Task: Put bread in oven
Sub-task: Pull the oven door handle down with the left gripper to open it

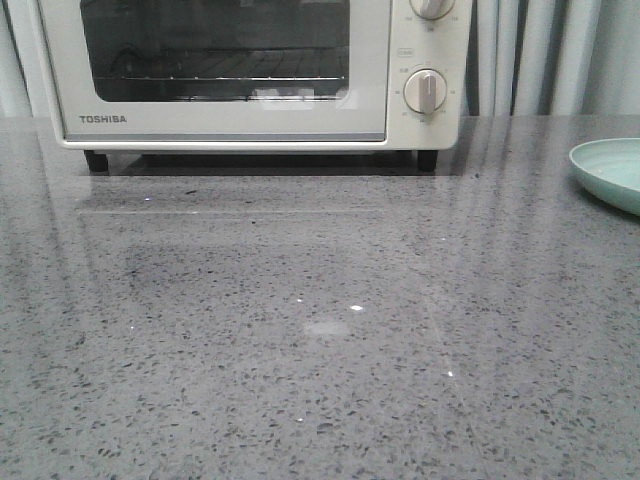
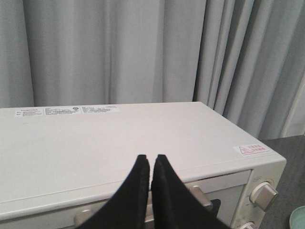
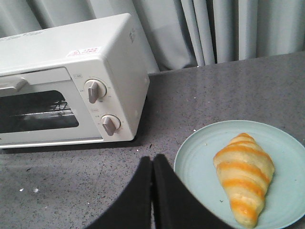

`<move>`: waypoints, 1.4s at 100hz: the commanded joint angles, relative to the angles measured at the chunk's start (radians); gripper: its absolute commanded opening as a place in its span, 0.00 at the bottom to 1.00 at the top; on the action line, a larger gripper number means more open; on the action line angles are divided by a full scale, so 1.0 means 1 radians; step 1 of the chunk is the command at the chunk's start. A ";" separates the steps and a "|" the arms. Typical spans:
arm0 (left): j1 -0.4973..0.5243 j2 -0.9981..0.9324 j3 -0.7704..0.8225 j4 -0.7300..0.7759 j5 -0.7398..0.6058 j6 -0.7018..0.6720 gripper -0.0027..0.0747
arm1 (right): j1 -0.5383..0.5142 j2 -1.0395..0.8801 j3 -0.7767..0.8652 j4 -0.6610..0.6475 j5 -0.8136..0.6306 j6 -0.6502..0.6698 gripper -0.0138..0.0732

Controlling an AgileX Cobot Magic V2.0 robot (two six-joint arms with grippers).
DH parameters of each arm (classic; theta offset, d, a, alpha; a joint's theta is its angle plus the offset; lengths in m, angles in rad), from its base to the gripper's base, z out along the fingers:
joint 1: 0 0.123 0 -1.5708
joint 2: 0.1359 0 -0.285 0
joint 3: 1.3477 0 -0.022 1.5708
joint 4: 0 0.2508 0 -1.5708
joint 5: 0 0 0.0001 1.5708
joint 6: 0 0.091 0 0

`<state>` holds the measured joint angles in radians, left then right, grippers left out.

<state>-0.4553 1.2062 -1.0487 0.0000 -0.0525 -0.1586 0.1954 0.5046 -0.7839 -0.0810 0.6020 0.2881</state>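
Observation:
The bread (image 3: 244, 176), a golden croissant with orange ridges, lies on a pale green plate (image 3: 200, 162) to the right of the oven. The cream-white Toshiba oven (image 1: 230, 125) stands at the back of the table with its glass door closed; it also shows in the right wrist view (image 3: 71, 71) and the left wrist view (image 2: 95, 143). My left gripper (image 2: 149, 157) is shut and empty, above the oven's top front edge and door handle (image 2: 198, 198). My right gripper (image 3: 152, 158) is shut and empty, above the table just left of the plate. Neither gripper shows in the front view.
The plate's rim (image 1: 610, 170) shows at the far right of the grey speckled table (image 1: 300, 330). Two round knobs (image 1: 426, 92) sit on the oven's right side. Grey curtains (image 2: 119, 47) hang behind the oven.

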 commanded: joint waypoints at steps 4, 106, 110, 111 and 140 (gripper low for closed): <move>-0.009 0.031 -0.076 0.000 -0.053 -0.009 0.01 | -0.001 0.012 -0.033 -0.017 -0.058 -0.008 0.07; -0.009 0.234 -0.098 -0.007 -0.112 -0.009 0.01 | -0.001 0.012 -0.033 -0.017 -0.058 -0.008 0.07; -0.007 0.234 -0.098 -0.007 -0.103 -0.009 0.01 | -0.001 0.012 -0.033 -0.017 -0.058 -0.008 0.07; -0.007 0.234 -0.098 -0.007 -0.102 -0.009 0.01 | -0.001 0.012 -0.033 -0.017 -0.058 -0.008 0.07; 0.026 0.234 -0.096 -0.011 0.006 -0.009 0.01 | -0.001 0.012 -0.033 -0.017 -0.058 -0.008 0.07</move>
<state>-0.4375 1.4722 -1.1173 0.0000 -0.0565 -0.1588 0.1954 0.5046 -0.7839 -0.0810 0.6162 0.2858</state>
